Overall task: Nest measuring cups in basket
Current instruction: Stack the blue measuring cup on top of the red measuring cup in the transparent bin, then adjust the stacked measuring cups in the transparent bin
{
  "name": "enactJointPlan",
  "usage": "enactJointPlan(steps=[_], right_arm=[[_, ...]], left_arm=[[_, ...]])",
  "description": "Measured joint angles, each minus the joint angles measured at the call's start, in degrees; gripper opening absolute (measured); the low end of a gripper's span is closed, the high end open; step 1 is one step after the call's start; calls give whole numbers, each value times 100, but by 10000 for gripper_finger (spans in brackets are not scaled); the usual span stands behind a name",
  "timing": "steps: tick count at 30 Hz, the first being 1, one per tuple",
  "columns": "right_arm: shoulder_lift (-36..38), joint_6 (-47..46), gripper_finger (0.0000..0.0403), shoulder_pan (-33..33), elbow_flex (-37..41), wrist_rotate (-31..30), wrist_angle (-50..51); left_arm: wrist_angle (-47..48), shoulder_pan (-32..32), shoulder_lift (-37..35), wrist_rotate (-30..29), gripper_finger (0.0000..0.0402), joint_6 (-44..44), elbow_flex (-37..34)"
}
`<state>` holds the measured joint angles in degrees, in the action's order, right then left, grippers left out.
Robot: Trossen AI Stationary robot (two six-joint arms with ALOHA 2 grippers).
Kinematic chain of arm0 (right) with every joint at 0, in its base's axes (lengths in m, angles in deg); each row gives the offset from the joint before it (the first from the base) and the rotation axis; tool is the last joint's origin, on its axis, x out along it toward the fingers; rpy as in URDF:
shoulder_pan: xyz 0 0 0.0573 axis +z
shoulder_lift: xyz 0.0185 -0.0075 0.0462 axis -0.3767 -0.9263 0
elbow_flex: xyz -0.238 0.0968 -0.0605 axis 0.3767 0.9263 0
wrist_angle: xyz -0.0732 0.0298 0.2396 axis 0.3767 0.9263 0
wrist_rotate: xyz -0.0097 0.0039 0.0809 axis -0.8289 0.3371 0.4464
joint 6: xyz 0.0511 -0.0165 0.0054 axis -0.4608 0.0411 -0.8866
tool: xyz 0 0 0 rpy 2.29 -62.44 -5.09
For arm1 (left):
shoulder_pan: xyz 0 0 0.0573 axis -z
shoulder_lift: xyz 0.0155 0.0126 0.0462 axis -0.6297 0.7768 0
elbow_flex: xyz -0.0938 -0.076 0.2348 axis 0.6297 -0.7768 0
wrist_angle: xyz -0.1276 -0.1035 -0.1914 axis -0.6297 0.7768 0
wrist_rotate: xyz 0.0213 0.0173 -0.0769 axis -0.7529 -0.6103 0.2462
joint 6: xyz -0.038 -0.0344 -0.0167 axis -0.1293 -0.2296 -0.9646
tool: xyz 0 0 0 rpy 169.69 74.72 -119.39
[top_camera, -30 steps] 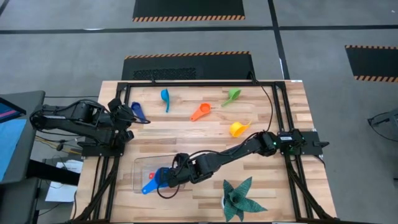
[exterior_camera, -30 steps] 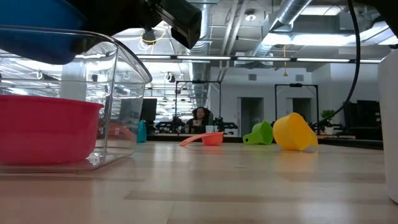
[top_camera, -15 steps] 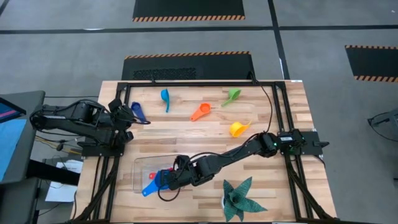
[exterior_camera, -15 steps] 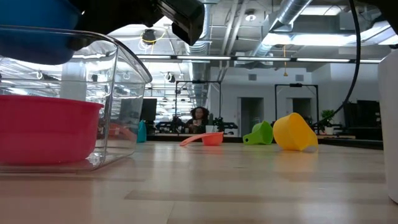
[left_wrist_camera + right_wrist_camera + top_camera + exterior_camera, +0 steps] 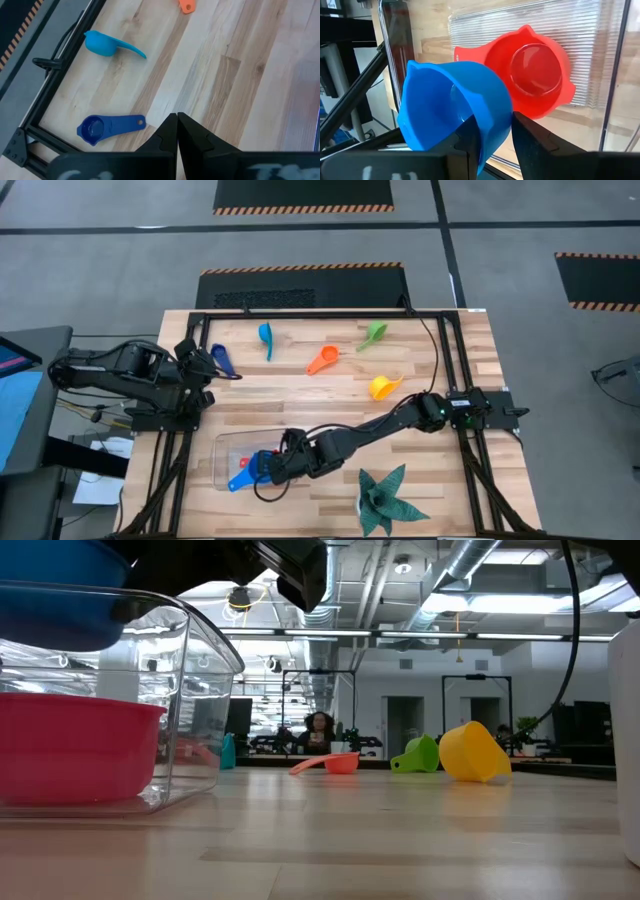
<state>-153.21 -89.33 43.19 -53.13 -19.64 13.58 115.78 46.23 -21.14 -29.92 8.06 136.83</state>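
Observation:
The clear basket (image 5: 228, 448) lies near the table's near edge, and the red cup (image 5: 535, 65) rests on its floor. My right gripper (image 5: 496, 122) reaches over the basket and is part open, holding the blue cup (image 5: 445, 100). That cup hangs above the basket's rim (image 5: 190, 615) in the low view. The dark blue cup (image 5: 222, 360), light blue cup (image 5: 266, 337), orange cup (image 5: 322, 360), green cup (image 5: 373, 334) and yellow cup (image 5: 383, 387) lie on the far half of the table. My left gripper (image 5: 176, 120) is shut and waits at the left edge, near the dark blue cup (image 5: 107, 129). My right gripper pinches the blue cup by its bowl wall at the rim (image 5: 495, 107), one finger (image 5: 470, 142) inside the bowl and the other (image 5: 530, 140) outside. The fingers slant down from the table's right side. The cup is lifted clear and tilted beside the red cup, its handle (image 5: 236, 482) pointing away from the gripper.
A dark green spiky plant (image 5: 385, 500) stands in a white pot at the near edge, right of the basket. A black frame (image 5: 330, 314) runs round the tabletop. Bare wood lies between the basket and the loose cups. A person (image 5: 320, 730) sits far behind the table.

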Motion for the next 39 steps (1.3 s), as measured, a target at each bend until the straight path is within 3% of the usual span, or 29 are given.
enactJointPlan(steps=[10, 22, 39], right_arm=[[4, -718, 126, 3, 0, 3, -2], [7, 63, 113, 33, 0, 215, -226], [9, -571, 113, 70, 0, 137, 83]], left_arm=[[0, 1, -1, 0, 0, 2, 0], [-2, 0, -2, 0, 0, 2, 0], [-2, 0, 0, 0, 0, 4, 0]])
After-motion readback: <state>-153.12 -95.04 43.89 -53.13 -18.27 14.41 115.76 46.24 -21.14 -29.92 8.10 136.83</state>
